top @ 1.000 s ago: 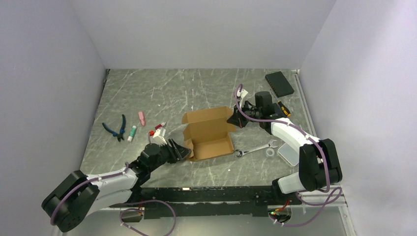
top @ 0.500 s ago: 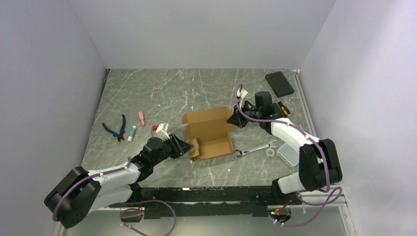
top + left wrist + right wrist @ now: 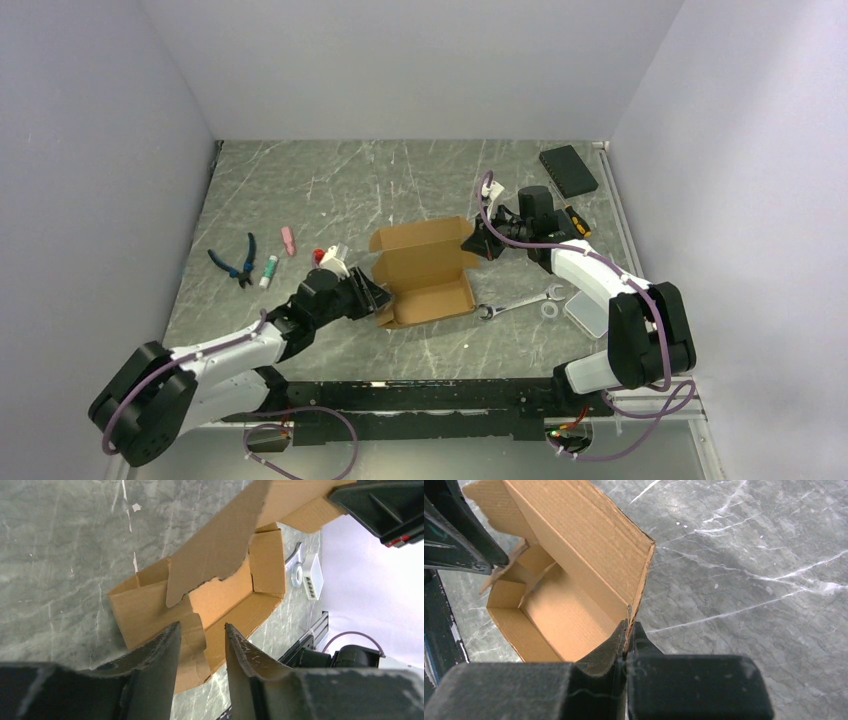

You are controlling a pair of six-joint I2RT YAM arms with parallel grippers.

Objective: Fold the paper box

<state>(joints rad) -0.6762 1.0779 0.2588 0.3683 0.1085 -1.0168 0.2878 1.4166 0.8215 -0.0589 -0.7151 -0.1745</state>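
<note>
Our right gripper (image 3: 626,630) is clamped on the paper box (image 3: 589,545) edge. Left gripper (image 3: 201,626) — jaws partway apart, an end flap (image 3: 195,632) between them.

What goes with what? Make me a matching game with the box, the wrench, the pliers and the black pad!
Things:
1. paper box
2. wrench
3. pliers
4. black pad

Clues:
A. blue handles
B. lies in the far right corner
C. pinched by the right gripper
D. shiny silver

Pairs: 1-C, 2-D, 3-A, 4-B
</note>
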